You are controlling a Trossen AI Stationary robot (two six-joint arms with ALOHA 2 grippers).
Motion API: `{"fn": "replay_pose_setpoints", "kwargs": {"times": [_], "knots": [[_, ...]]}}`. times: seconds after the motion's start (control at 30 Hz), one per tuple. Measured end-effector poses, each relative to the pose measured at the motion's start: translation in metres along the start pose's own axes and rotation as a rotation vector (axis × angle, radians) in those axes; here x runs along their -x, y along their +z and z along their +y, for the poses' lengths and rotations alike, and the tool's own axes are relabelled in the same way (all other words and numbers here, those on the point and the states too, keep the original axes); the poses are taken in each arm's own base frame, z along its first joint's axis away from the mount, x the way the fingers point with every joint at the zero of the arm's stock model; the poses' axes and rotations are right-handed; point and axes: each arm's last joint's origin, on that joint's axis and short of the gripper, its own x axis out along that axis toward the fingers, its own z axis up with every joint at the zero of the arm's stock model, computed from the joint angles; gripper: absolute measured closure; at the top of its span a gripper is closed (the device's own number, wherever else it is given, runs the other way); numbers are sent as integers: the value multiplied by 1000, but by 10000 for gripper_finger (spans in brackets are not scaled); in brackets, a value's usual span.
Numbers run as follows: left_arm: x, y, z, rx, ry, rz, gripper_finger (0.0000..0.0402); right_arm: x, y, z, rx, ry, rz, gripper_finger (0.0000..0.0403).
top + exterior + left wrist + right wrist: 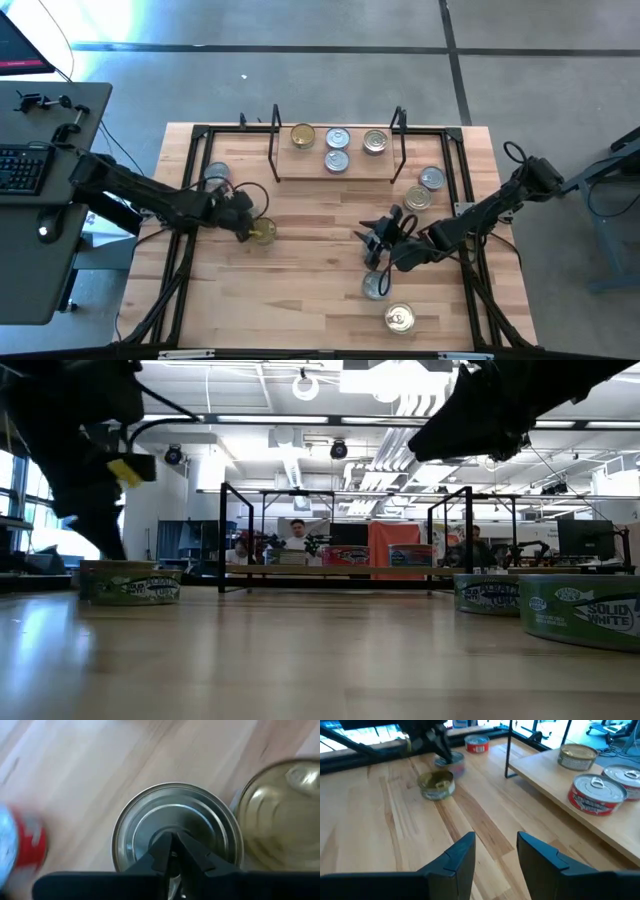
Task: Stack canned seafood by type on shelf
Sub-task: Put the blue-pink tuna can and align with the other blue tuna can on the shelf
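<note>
Several tins point(337, 139) stand on the shelf's wooden board point(300, 172) at the table's far side. On the left, a silver-lidded tin point(175, 827) stands on the table between a red-labelled tin point(20, 845) and a gold-lidded tin point(285, 815). My left gripper point(173, 851) is shut and points down over the silver lid's middle; in the high view this gripper point(243, 212) hides that tin. My right gripper point(495, 855) hangs open over a tin at mid-table, right of centre point(378, 238), with nothing between its fingers. My left gripper's shut fingertips point(165, 845) stand over the middle of the silver tin's lid point(150, 820), coming from above. Whether they touch the lid I cannot tell. The tin stands upright on the table.
Loose tins stand by the shelf's right end point(432, 179) point(417, 198) and near the front edge point(376, 285) point(399, 318). A black frame point(190, 200) runs around the tabletop. Bare wood lies between the two arms point(310, 250). People sit in the room beyond point(296, 538).
</note>
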Motion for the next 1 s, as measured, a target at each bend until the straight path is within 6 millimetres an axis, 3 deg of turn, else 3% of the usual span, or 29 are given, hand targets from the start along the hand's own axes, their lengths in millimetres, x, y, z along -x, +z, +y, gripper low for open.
{"fn": "replay_pose_setpoints", "kwargs": {"times": [0.27, 0.47, 0.6, 0.7, 0.83, 1.0], "knots": [[-13, 44, -20, -186, -249, -290, 401, -4, 9, 1, -22, 52, -36, 266], [-45, 61, -37, -262, -312, -374, 401, -5, 11, 3, -67, 95, -31, 266], [-55, 81, -53, -301, -328, -387, 401, -4, 13, 4, -92, 108, -50, 266], [-48, 95, -71, -402, -380, -389, 401, -5, 16, 5, -111, 117, -67, 266], [-19, 113, -92, -572, -348, -408, 401, -5, 18, 4, -124, 119, -81, 266], [-1, 105, -107, -726, -220, -360, 398, -7, 16, 5, -118, 115, -73, 266]]}}
